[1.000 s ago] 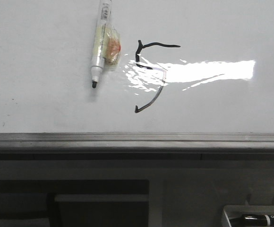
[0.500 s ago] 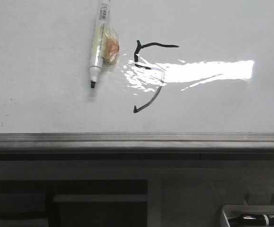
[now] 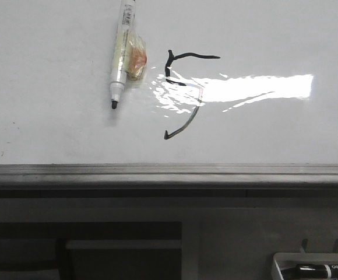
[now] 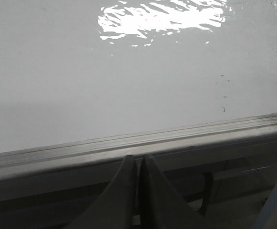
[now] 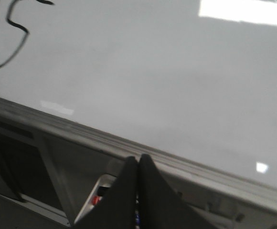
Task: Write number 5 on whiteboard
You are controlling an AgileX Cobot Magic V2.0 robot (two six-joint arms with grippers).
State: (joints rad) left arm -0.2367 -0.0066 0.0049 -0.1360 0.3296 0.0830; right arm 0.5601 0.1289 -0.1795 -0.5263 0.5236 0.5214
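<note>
The 5 sits on the whiteboard, just beside a marker. Both grippers, left and right, are closed and empty, near the board's rail.

Below the board we see a dim grey cabinet front with a dark recess on the left. Down in the right corner sits a small white tray holding a black marker. Overhead light glares off the glossy surface.

Whiteboard: glossy white with bright glare, grey metal lower rail. Number 5: thin black line. Marker: white barrel, black tip, yellowish-orange wrap. Tray: white, holding a black marker.
</note>
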